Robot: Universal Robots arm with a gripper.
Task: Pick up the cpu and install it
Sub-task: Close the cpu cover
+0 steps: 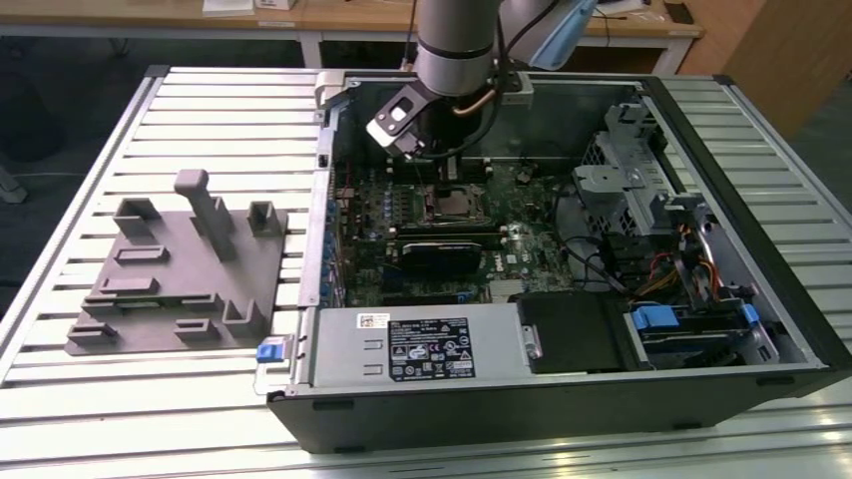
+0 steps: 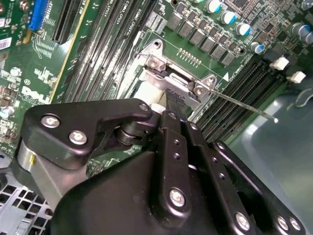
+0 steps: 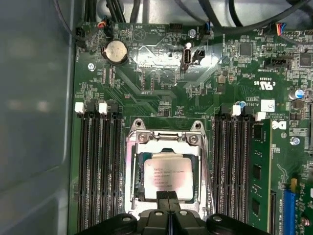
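**Chip at the socket, tool closed over its edge**

Seating is the step I judge to be in hand. In the first wrist view the cpu [image 3: 168, 176] lies flat inside the socket frame [image 3: 164, 137], silvery top up. It sits directly beneath the tip of the tool [image 3: 167, 197], which stands at the chip's near edge. The tool's fingers are together, and I see nothing between them. I cannot tell whether the tip touches the chip.

To do this well I would keep any contact light and straight down. A sideways drag could skew the chip on its contacts. I would want all four edges level with the frame, and the tip kept off the thin latch levers [image 2: 244, 105] just beside it.

My count:
- one cpu
- one socket frame
- two latch levers
- two banks of memory slots, one on each side of the tool [image 3: 100, 171] [image 3: 234, 166]
- one coin cell [image 3: 116, 50] well beyond the tip
- one computer case [image 1: 533, 419] around the tool
- one grey fixture [image 1: 180, 269] on the table [image 1: 134, 419], well apart from the tool
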